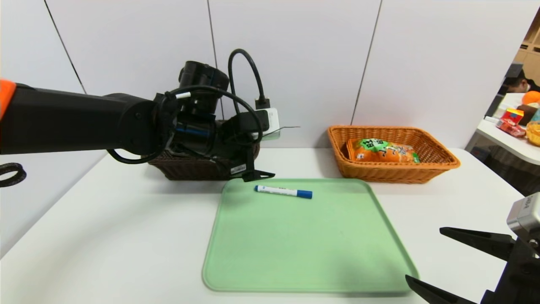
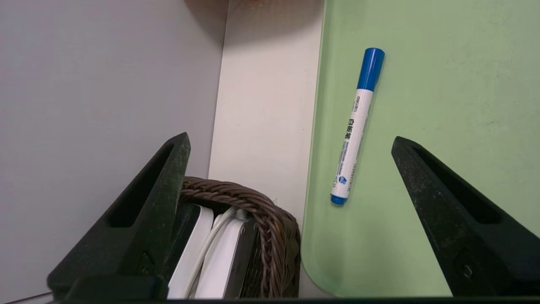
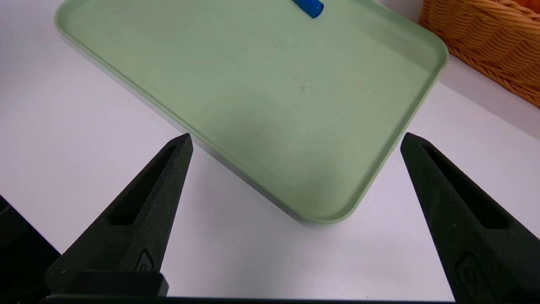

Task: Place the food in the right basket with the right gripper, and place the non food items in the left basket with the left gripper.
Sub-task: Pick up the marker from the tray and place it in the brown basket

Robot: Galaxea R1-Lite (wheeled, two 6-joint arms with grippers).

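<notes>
The marker (image 2: 357,126) lay on the green tray (image 1: 310,245), near the edge closest to the baskets, its blue cap towards the orange-tan basket (image 1: 392,175). Along its white barrel ran print: "deli" by the cap, then the bold black characters 白板笔, with smaller lines and a round blue mark (too small to read in full) nearer the blue end plug. The left gripper (image 2: 291,143) hung above the far left corner of the tray, beside the dark brown basket (image 1: 194,169), its fingers wide open with nothing between them gripped; in its wrist view the marker showed between the two tips, touching neither. Inside the dark brown basket sat white blocks with black faces (image 2: 223,253) and a white cord (image 2: 211,245) running between them. A pale label (image 1: 238,169) was stuck near the left fingers (its print too tiny to make out). The snack bag (image 1: 382,150) rested inside the orange-tan basket, orange with a green patch carrying bold black characters, the first of them 旺, and more dark characters with white edges across the orange part. The right gripper (image 3: 297,139) was parked over the near right corner of the tray and the white tabletop (image 1: 105,236), its fingers spread wide and empty; its silver camera box (image 1: 525,213) bore small printed lettering.
</notes>
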